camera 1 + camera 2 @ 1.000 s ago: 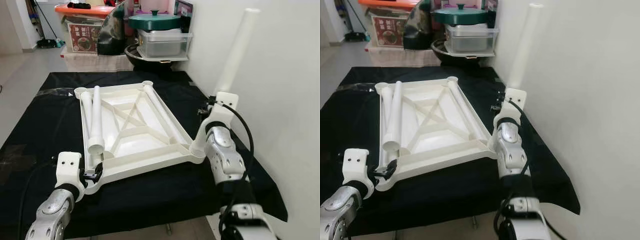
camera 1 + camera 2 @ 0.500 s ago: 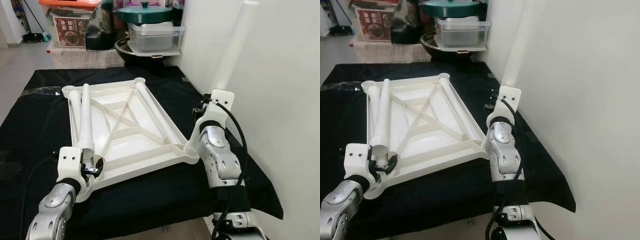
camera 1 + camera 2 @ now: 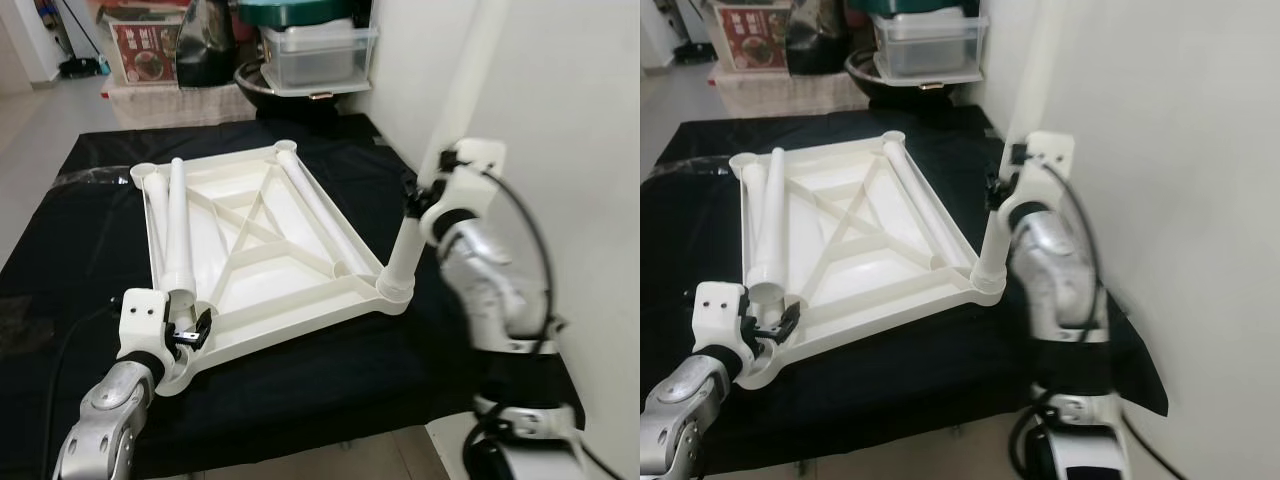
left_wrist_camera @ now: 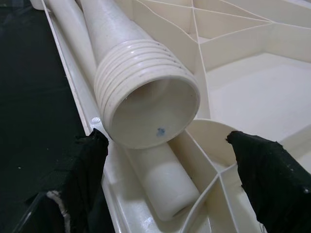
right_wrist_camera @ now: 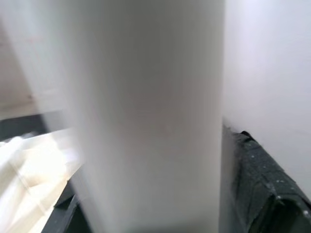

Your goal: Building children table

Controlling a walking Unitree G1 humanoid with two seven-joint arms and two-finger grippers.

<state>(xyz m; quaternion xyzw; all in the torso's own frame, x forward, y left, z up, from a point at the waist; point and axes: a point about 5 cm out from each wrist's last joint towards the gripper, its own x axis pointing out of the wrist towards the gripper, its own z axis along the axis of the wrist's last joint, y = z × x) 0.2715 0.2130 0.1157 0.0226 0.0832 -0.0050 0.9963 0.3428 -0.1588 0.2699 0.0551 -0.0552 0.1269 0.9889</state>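
Fingers on my right gripper (image 3: 428, 205) slide up along the upright leg (image 3: 440, 150), open around it; left gripper (image 3: 190, 335), fingers spread, steadies the tabletop (image 3: 250, 245).

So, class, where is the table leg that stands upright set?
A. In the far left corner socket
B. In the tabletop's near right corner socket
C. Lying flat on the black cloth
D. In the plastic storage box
B: the upright leg stands in the socket at the near right corner of the overturned tabletop, with the right gripper at it.
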